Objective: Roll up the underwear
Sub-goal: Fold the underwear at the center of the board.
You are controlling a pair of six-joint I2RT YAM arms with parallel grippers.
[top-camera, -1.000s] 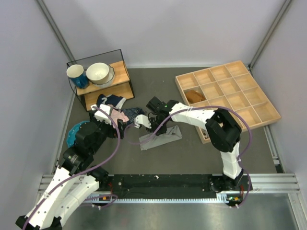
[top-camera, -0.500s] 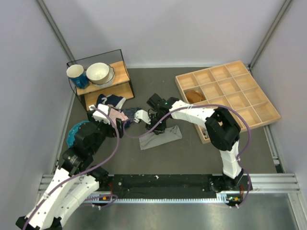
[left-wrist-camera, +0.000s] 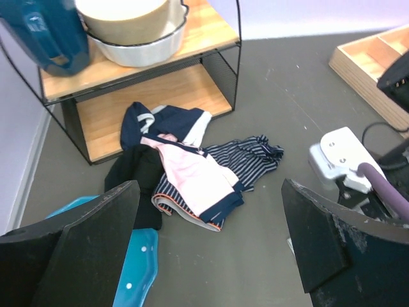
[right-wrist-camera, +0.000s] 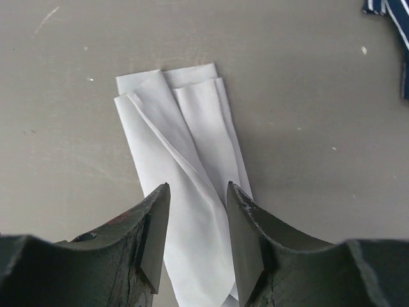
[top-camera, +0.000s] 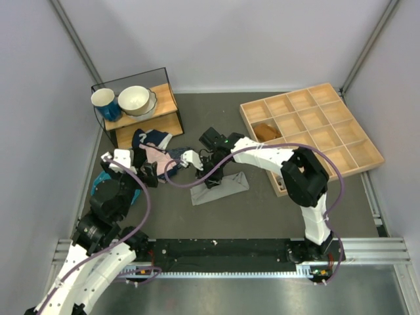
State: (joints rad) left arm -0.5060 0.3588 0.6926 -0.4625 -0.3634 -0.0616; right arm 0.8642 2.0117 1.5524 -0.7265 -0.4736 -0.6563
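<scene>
The underwear [top-camera: 228,186] is a plain grey cloth folded into a long strip, lying flat on the dark table at the centre. In the right wrist view it [right-wrist-camera: 182,128] stretches away from the fingers. My right gripper [top-camera: 211,178] is low over its left end, open, with the cloth between the two fingers [right-wrist-camera: 197,185]. My left gripper [top-camera: 148,172] is open wide and empty, well left of the underwear. It faces the clothes pile [left-wrist-camera: 211,256].
A pile with a pink cloth [left-wrist-camera: 192,173] and a navy striped garment [left-wrist-camera: 249,157] lies before a wire shelf [top-camera: 141,121] holding a blue mug [top-camera: 104,102] and bowls [top-camera: 136,100]. A teal dish [top-camera: 102,182] sits at left. A wooden compartment tray [top-camera: 244,111] stands at right.
My left arm has drawn back to the left, away from the underwear. My right gripper has stayed over the cloth's left end, shifting slightly.
</scene>
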